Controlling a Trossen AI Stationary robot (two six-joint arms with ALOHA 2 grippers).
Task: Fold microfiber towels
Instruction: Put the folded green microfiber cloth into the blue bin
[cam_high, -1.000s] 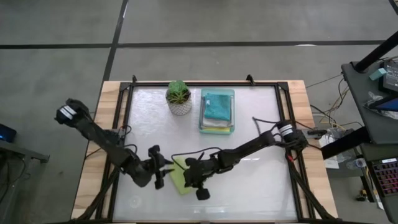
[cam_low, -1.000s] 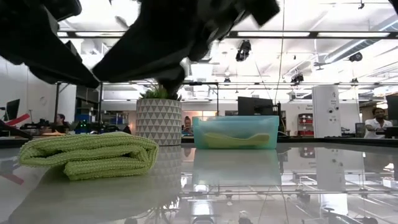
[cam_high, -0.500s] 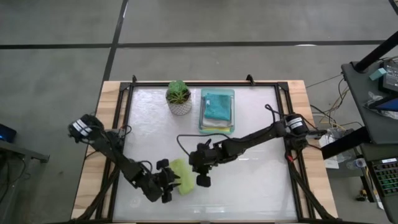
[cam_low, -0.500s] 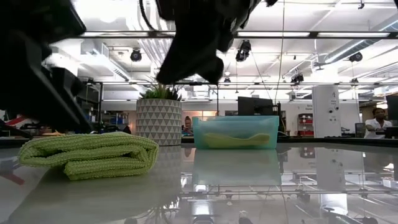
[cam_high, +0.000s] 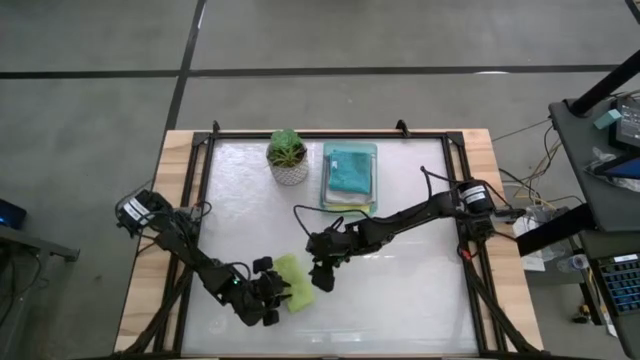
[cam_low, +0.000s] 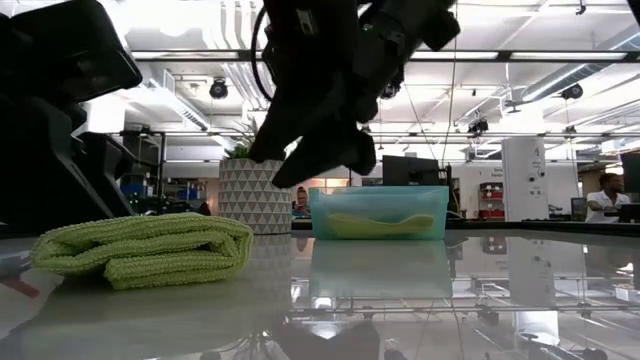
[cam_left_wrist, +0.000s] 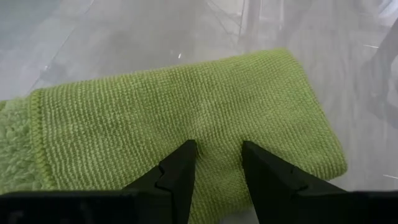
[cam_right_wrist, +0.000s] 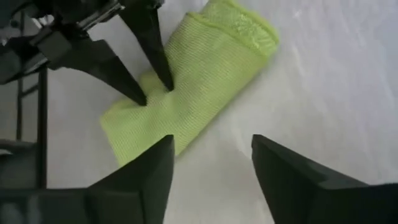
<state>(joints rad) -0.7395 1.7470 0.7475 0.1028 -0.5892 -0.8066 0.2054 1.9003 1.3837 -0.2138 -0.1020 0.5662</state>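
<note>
A lime green towel (cam_high: 295, 281), folded into a thick strip, lies flat on the glossy white table near the front, left of middle; it also shows in the low view (cam_low: 140, 248). My left gripper (cam_high: 281, 293) slants down at its near-left side, fingers open, tips on the cloth (cam_left_wrist: 217, 155). My right gripper (cam_high: 324, 276) hangs open above the table just right of the towel, with nothing between its fingers (cam_right_wrist: 211, 162). A teal towel (cam_high: 348, 167) lies on top of other towels in the mint tray (cam_high: 372, 180). My left gripper sets both open fingertips (cam_right_wrist: 142, 98) on the top face of the folded lime towel, close to its long left edge (cam_left_wrist: 217, 134). The fingers slant down from the table's near-left side. The towel lies flat on the table; no cloth is gathered between the tips.
A potted plant (cam_high: 288, 157) stands at the back, left of the mint tray. A black frame (cam_high: 200, 200) runs along the table's edges. Bare tabletop (cam_high: 420, 290) lies right of the right gripper.
My right gripper has opened from shut, rolled at the wrist and drawn back from the lime towel toward the table's far right. My left gripper has come down and toward the near edge, onto the towel's left side. The towel has stayed where it was.
</note>
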